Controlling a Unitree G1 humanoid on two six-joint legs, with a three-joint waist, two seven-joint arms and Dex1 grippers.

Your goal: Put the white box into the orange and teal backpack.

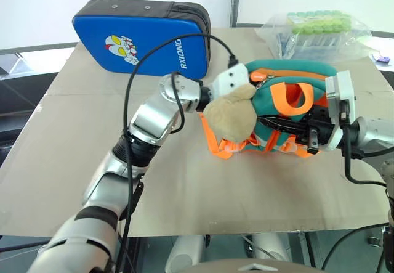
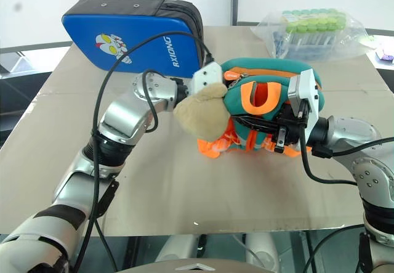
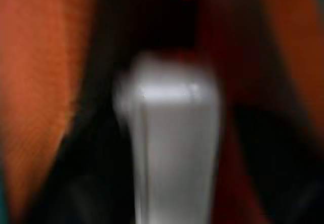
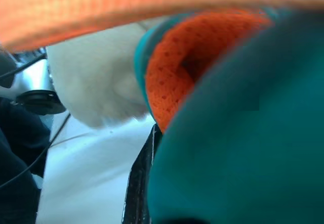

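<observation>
Left gripper [image 1: 246,83] buried in backpack [image 2: 271,110] mouth, finger state unclear. Right gripper [image 1: 314,128] clamped on backpack far side. Box [image 3: 169,133] inside, apparently. Step: depositing. Next: confirm release, withdraw.

Orange-teal backpack [image 1: 289,110] above table, box [image 3: 169,133] inside

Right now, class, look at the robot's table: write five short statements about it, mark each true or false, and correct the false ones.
1. The orange and teal backpack lies on the table between the two arms. True.
2. A beige plush charm hangs at the backpack's left side. True.
3. The blue padded case lies flat at the table's near edge. False: it stands on edge at the far side.
4. The clear bag of green items sits inside the backpack. False: it lies apart, behind it.
5. The right gripper is at the backpack. True.
</observation>
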